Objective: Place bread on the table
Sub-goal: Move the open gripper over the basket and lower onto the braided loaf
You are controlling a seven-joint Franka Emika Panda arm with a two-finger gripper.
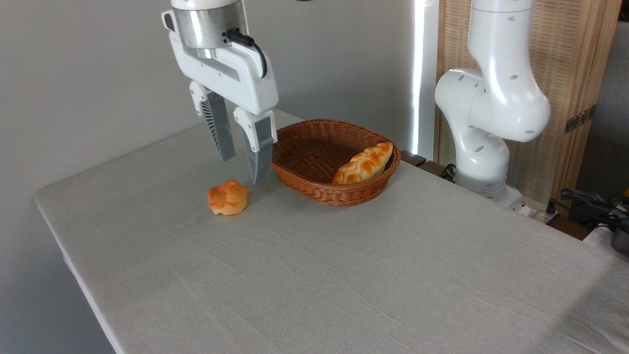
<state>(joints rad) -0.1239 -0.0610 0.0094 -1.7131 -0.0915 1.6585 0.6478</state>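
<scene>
While the bread (364, 163) leans on the right inner wall of the basket (314, 184), the gripper (242, 168) hangs left of that basket. Its fingers (219, 129) are spread, holding nothing, above the table (344, 275). A small bun (228, 197) sits left of the basket.

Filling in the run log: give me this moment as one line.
gripper: open, empty, above table left of basket | bread: in basket, leaning on right rim | bun: on table | task: not done

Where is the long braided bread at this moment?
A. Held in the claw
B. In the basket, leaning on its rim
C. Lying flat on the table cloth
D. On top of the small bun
B: the braided bread leans against the rim of the wicker basket; the claw hangs empty.
</scene>
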